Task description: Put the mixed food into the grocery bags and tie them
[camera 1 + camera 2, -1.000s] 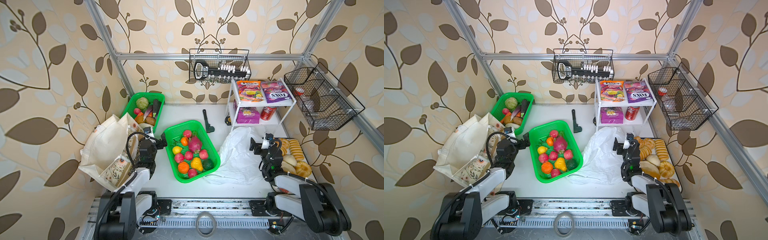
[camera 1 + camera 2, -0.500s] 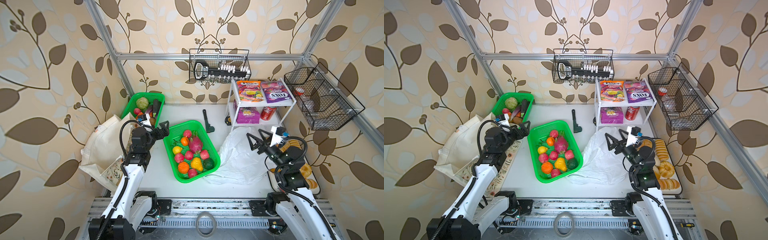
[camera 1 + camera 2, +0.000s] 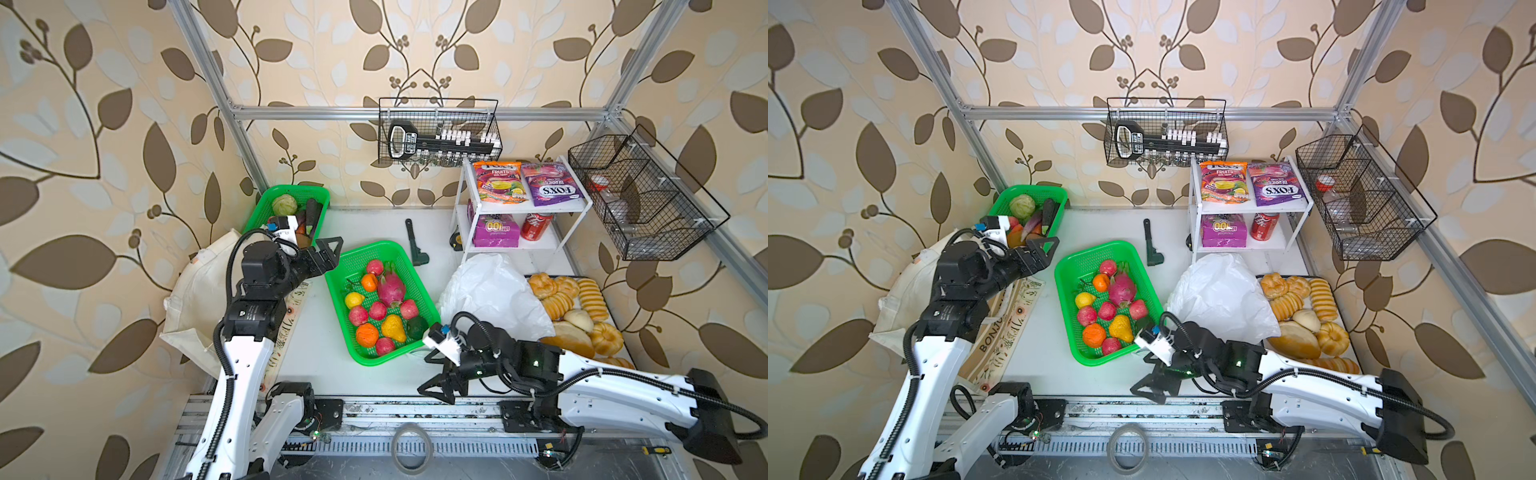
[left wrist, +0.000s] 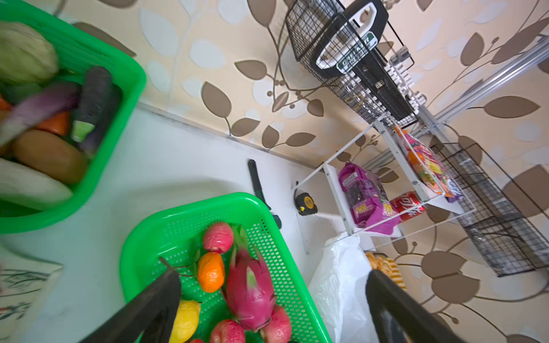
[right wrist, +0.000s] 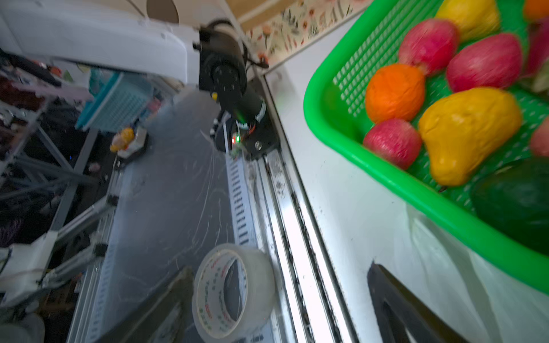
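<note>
Toy fruits fill a green basket (image 3: 365, 246) mid-table: a pink dragon fruit (image 3: 390, 289), oranges (image 3: 367, 334), a yellow pear (image 3: 393, 328) and red apples (image 3: 358, 316). An orange FOX'S pouch (image 3: 498, 183), a purple snack packet (image 3: 496, 230) and a red soda can (image 3: 536, 226) sit on the white shelf. The white plastic bag (image 3: 494, 295) lies crumpled right of the basket. At the left lies the cloth tote (image 3: 199, 291). My left gripper (image 3: 330, 254) hangs open and empty by the basket's far left corner. My right gripper (image 3: 430, 374) is open and empty at the table's front edge, beside the basket's near corner.
A vegetable basket (image 3: 291, 193) stands at the back left and a tray of bread (image 3: 577, 307) at the right. Wire baskets (image 3: 440, 133) hang on the walls. A black tool (image 3: 415, 245) lies by the shelf. A tape roll (image 5: 234, 291) lies below the front rail.
Both arms rose from their folded rest. The left gripper reached toward the fruit basket. The right gripper swung from above the plastic bag to the table's front edge.
</note>
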{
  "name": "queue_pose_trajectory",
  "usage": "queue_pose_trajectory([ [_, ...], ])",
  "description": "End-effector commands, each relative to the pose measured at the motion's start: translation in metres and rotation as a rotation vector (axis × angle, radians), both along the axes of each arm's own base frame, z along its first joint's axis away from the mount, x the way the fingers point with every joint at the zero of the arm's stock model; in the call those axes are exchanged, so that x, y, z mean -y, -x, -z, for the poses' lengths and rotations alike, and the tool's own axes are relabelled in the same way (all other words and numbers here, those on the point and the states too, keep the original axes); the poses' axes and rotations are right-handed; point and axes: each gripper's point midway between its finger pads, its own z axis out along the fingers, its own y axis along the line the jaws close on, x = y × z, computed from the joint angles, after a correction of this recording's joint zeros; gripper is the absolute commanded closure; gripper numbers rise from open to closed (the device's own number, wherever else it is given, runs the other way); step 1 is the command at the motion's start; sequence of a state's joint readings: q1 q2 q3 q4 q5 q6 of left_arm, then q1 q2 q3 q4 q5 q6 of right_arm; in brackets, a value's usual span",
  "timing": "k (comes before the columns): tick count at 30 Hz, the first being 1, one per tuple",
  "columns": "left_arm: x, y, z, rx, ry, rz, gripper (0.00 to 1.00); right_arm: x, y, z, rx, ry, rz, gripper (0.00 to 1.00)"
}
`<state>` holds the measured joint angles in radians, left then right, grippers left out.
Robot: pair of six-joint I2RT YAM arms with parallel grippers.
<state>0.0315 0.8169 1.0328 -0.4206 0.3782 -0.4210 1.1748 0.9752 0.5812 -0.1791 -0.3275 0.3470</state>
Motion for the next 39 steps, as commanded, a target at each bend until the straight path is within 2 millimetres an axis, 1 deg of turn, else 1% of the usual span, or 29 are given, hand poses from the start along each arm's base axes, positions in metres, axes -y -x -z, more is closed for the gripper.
queue_pose_trajectory([
  [1, -0.022, 0.018, 0.001, -0.031, -0.123, -0.111, 0.01, -0.010, 0.008, 0.010, 0.027, 0.071, -0.054, 0.07],
  [3, -0.024, 0.022, 0.001, -0.034, -0.137, -0.116, 0.01, -0.017, 0.007, 0.019, 0.017, 0.101, -0.049, 0.07],
  [5, -0.024, 0.022, 0.004, -0.041, -0.141, -0.116, 0.01, -0.024, -0.003, 0.024, 0.032, 0.119, -0.013, 0.07],
  [10, -0.026, 0.022, 0.011, -0.064, -0.155, -0.118, 0.01, -0.047, -0.029, 0.024, 0.100, 0.120, 0.068, 0.07],
  [11, -0.026, 0.022, 0.011, -0.064, -0.161, -0.118, 0.01, -0.050, -0.037, 0.024, 0.118, 0.121, 0.100, 0.07],
  [13, -0.028, 0.024, 0.010, -0.063, -0.174, -0.124, 0.01, -0.055, -0.059, 0.025, 0.156, 0.148, 0.207, 0.06],
  [16, -0.031, 0.026, 0.009, -0.065, -0.192, -0.138, 0.01, -0.063, -0.083, 0.027, 0.192, 0.187, 0.318, 0.06],
  [21, -0.033, 0.030, 0.011, -0.065, -0.211, -0.146, 0.01, -0.087, -0.108, 0.028, 0.194, 0.186, 0.427, 0.05],
  [24, -0.034, 0.031, 0.010, -0.061, -0.220, -0.151, 0.01, -0.107, -0.116, 0.028, 0.192, 0.192, 0.421, 0.05],
  [29, -0.038, 0.034, 0.007, -0.058, -0.244, -0.164, 0.01, -0.138, -0.136, 0.030, 0.168, 0.192, 0.427, 0.05],
  [31, -0.039, 0.036, 0.005, -0.057, -0.252, -0.170, 0.01, -0.149, -0.149, 0.030, 0.148, 0.176, 0.427, 0.05],
  [32, -0.039, 0.036, 0.004, -0.055, -0.254, -0.172, 0.01, -0.156, -0.155, 0.027, 0.136, 0.161, 0.423, 0.05],
  [35, -0.041, 0.039, 0.000, -0.046, -0.264, -0.177, 0.01, -0.174, -0.172, 0.024, 0.122, 0.140, 0.396, 0.06],
  [39, -0.043, 0.042, -0.005, -0.037, -0.275, -0.187, 0.01, -0.188, -0.205, 0.029, 0.158, 0.205, 0.389, 0.05],
])
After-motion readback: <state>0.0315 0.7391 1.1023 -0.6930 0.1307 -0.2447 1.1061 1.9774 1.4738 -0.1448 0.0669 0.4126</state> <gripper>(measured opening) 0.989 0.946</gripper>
